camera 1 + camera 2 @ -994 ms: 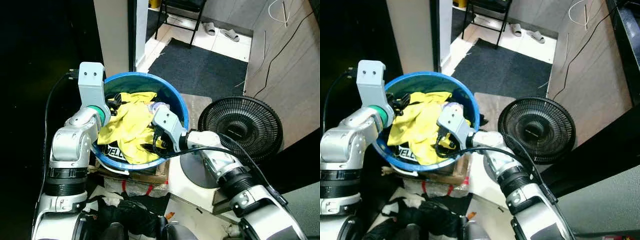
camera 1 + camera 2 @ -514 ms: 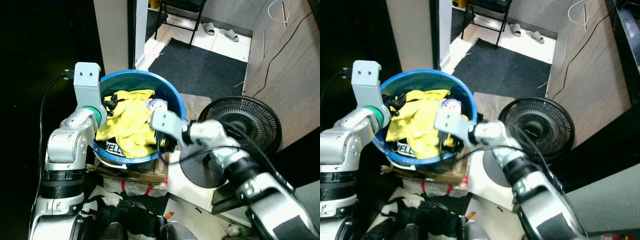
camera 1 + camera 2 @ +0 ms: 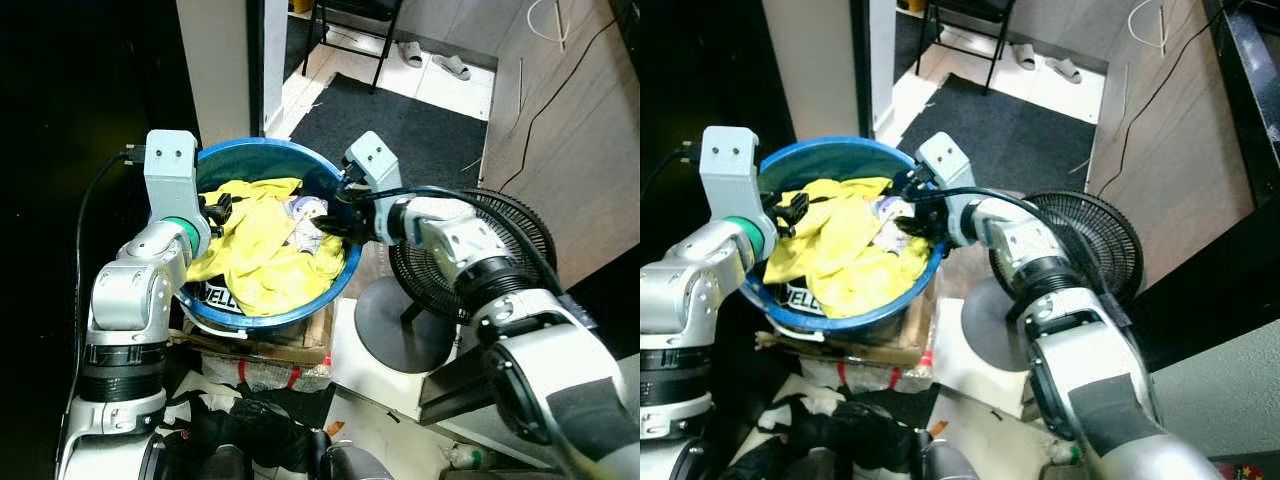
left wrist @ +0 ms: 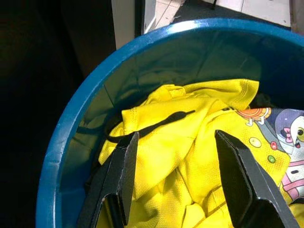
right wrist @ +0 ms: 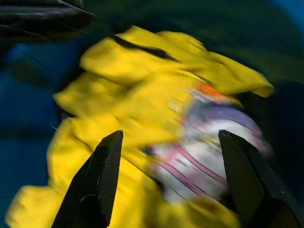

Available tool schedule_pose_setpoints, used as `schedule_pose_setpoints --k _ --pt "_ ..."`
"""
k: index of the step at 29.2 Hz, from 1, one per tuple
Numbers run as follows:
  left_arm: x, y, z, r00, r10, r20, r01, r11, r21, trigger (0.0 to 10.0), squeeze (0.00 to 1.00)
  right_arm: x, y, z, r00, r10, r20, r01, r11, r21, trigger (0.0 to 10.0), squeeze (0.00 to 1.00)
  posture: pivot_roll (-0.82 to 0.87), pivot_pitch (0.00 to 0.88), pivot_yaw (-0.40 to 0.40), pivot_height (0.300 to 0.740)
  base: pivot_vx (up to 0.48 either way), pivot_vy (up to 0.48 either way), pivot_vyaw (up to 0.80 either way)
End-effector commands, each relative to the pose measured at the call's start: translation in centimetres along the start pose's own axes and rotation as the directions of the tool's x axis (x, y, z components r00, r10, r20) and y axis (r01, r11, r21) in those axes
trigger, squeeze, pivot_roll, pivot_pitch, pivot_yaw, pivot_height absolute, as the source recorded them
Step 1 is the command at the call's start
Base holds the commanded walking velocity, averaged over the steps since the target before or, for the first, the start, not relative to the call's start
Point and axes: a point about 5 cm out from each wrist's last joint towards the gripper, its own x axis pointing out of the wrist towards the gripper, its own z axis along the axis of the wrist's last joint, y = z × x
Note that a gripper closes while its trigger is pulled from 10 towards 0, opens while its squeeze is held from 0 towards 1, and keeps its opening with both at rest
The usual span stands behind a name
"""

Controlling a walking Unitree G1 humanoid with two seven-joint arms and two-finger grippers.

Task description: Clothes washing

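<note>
A blue round basin point(image 3: 272, 322) holds a crumpled yellow garment point(image 3: 252, 262) and a white and purple printed garment point(image 3: 304, 220). My left gripper point(image 3: 214, 208) is at the basin's left rim, open, with its fingers just over the yellow cloth point(image 4: 190, 156) and nothing between them. My right gripper point(image 3: 328, 224) reaches in over the right rim. It is open above the printed garment point(image 5: 213, 142), which shows blurred in the right wrist view. I cannot tell whether it touches the cloth.
A black floor fan point(image 3: 482, 262) on a dark grey base point(image 3: 398, 328) stands close to the right of the basin. Cardboard and bags point(image 3: 268, 352) lie under the basin, dark clothes point(image 3: 250, 432) on the floor in front. A pillar point(image 3: 215, 60) and a dark mat point(image 3: 400, 130) lie beyond.
My right arm has swung from the basin's near rim round to its far right side, and its gripper now hangs over the printed garment. The left arm has barely moved.
</note>
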Motion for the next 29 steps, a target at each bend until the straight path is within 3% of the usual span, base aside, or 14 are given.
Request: schedule_pose_setpoints --k 1,6,8,13,15,17,19,24,29 --pt "-0.3 0.4 -0.6 1.000 0.014 -0.028 -0.014 1.000 0.000 10.0 0.00 1.0 0.7 0.7 0.998 -0.025 0.052 0.022 0.998 0.051 10.0 0.00 0.09 0.162 -0.061 0.740 0.000 0.000 0.00" --pt "-0.4 0.6 -0.6 0.999 0.020 -0.027 -0.020 1.000 0.000 10.0 0.00 2.1 1.8 0.9 0.997 -0.026 0.071 0.018 0.994 0.111 10.0 0.00 0.10 0.162 -0.065 0.740 0.000 0.000 0.00" --pt "-0.7 0.9 -0.5 0.999 0.031 -0.025 -0.031 1.000 0.000 10.0 0.00 3.3 3.5 0.3 0.999 0.029 0.039 -0.034 0.991 0.127 10.0 0.00 0.12 0.165 -0.069 0.740 0.000 0.000 0.00" --pt "-0.8 1.0 -0.4 0.999 0.034 -0.024 -0.034 0.999 0.000 10.0 0.00 3.6 4.1 -0.1 0.998 0.053 0.024 -0.056 0.990 0.127 10.0 0.00 0.12 0.167 -0.072 0.740 0.000 0.000 0.00" --pt "-1.0 1.1 -0.4 0.999 0.036 -0.027 -0.036 0.999 0.002 10.0 0.00 3.8 4.7 -0.9 0.996 0.090 -0.008 -0.089 0.991 0.099 10.0 0.00 0.12 0.168 -0.073 0.740 0.000 0.000 0.00" --pt "-1.9 1.3 -1.0 0.998 0.032 -0.047 -0.032 0.999 0.005 10.0 0.00 3.4 5.0 -3.4 0.988 0.111 -0.106 -0.113 0.993 -0.021 10.0 0.00 0.12 0.174 -0.069 0.740 0.000 0.000 0.00" --pt "-2.2 1.4 -1.2 0.998 0.031 -0.055 -0.031 1.000 0.005 10.0 0.00 3.2 5.1 -4.4 0.984 0.115 -0.139 -0.124 0.991 -0.058 10.0 0.00 0.12 0.174 -0.069 0.740 0.000 0.000 0.00" --pt "-2.6 1.7 -1.4 0.997 0.038 -0.067 -0.037 0.999 0.009 10.0 0.00 3.0 5.9 -5.4 0.967 0.196 -0.161 -0.207 0.977 -0.056 10.0 0.00 0.13 0.192 -0.060 0.740 0.000 0.000 0.00" --pt "-3.0 2.1 -1.3 0.996 0.049 -0.075 -0.048 0.999 0.018 10.0 0.00 2.9 6.7 -6.1 0.950 0.244 -0.195 -0.271 0.954 -0.126 10.0 0.00 0.13 0.207 -0.054 0.740 0.000 0.000 0.00"
